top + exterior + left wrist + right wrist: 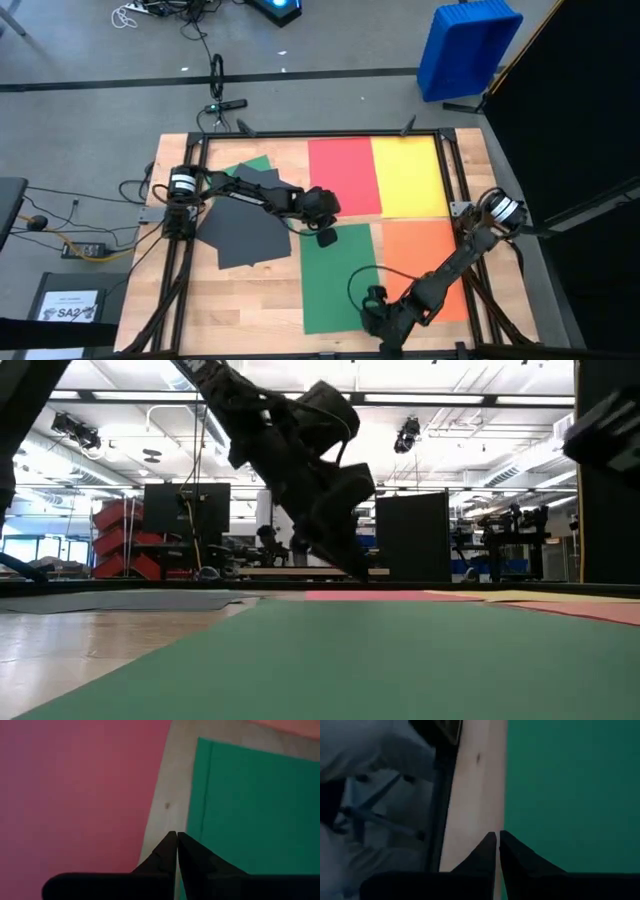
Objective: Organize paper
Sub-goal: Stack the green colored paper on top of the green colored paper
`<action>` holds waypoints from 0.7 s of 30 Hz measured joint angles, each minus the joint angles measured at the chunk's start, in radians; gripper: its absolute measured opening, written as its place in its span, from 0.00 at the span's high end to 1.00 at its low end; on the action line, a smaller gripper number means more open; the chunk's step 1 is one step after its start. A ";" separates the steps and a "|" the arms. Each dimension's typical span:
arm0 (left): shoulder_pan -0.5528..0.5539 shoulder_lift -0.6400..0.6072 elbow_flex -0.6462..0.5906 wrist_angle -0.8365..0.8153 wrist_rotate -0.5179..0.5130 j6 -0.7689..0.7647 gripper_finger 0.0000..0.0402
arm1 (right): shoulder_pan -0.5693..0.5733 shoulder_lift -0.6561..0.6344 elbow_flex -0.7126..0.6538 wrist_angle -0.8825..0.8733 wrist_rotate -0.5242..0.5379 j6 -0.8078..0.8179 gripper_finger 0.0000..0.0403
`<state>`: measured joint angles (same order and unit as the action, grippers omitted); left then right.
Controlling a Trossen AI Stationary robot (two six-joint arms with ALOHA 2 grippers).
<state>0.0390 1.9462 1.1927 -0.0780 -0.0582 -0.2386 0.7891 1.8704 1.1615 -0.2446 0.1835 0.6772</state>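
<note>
Left pincer (326, 237): fingers together, nothing between them, hovering at centre frame in the high view, over the strip of bare wooden worktop (270, 300) between the sheets. Its wrist view is showing the closed tips over that bare strip, with the red rectangular paper sheet (75, 790) on one side and the large green rectangular paper sheet (260, 810) on the other.

Right pincer (375, 318): fingers also together and empty, sitting at lower centre of the high view, at the lower right edge of the same large green sheet (335, 275).

Outward from there: yellow sheet (408, 177) lying beside the red one at upper centre right; orange sheet (425, 262) below the yellow one, partly under the right arm; dark grey sheets (245, 232) overlapping askew at centre left, with a smaller green sheet (256, 164) peeking out above them.

Key relation, judged: the large green sheet is lying just below and right of the left pincer, long axis running top to bottom of the frame. Both pincers are near it; the right one appears closer to its lower edge, the left one to its upper corner.
</note>
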 joint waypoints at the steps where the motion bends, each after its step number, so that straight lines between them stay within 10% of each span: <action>1: 0.003 0.011 0.000 0.011 0.000 0.000 1.00 | 0.004 0.012 0.012 -0.011 -0.012 -0.002 1.00; 21: 0.016 0.116 0.054 0.029 0.050 -0.013 1.00 | 0.008 0.098 0.037 -0.098 -0.118 0.038 1.00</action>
<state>0.0551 2.0624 1.2465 -0.0494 -0.0087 -0.2514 0.7967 1.9686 1.1988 -0.3425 0.0657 0.7149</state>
